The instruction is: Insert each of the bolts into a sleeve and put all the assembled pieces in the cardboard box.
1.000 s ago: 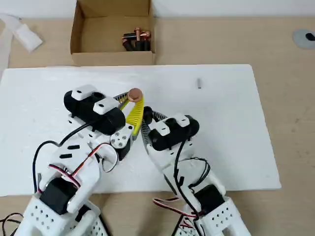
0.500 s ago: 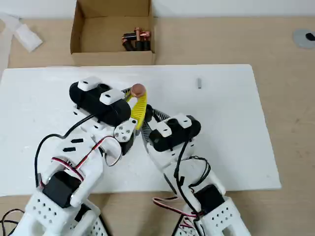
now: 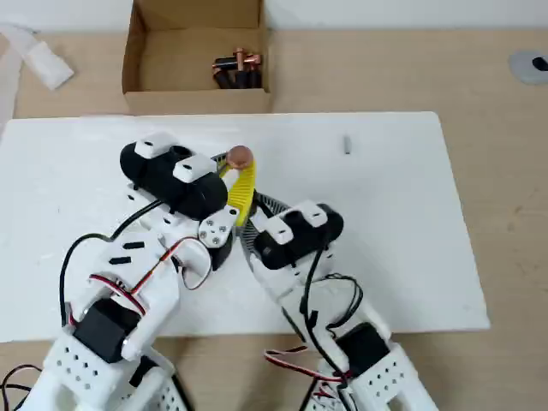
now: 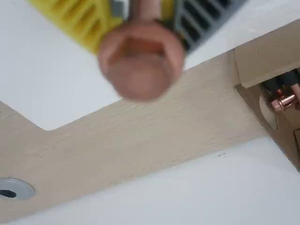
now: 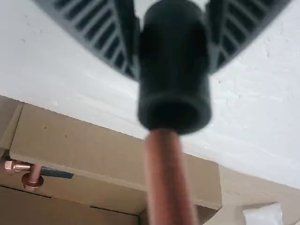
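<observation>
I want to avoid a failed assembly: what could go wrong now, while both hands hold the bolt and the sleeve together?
The bolt, gripped by the left hand, has its tip just at the mouth of the sleeve in the right hand; any misalignment could jam it or twist it out of a grip.
Much shaft is exposed, so releasing now might let the pieces fall.

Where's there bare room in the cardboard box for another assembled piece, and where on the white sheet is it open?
The cardboard box is bare from its left wall to the assembled pieces at its right wall. The white sheet is open on its right half, around the small grey piece. Crowded mid-sheet: left pincer with the bolt, right pincer with the sleeve.
</observation>
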### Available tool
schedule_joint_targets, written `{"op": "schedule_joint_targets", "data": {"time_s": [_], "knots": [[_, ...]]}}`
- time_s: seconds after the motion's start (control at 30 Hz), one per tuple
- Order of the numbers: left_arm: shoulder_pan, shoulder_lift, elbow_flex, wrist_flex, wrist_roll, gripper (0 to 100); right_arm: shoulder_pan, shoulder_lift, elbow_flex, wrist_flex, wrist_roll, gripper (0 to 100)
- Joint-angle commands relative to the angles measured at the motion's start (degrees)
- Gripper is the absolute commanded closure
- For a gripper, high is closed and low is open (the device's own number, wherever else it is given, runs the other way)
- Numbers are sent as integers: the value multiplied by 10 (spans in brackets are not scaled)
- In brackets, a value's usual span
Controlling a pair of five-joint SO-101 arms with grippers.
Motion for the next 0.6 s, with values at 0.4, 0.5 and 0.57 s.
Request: {"op": "schedule_joint_targets", "data": {"time_s": [0.4, 0.5, 0.57], "knots": [[23, -3, -36, 48, 7, 994, -10, -8, 0, -19, 4, 988], [21, -3, -36, 49, 7, 994, -10, -8, 0, -19, 4, 988], [21, -3, -37, 49, 7, 994, -10, -8, 0, -19, 4, 988]]}}
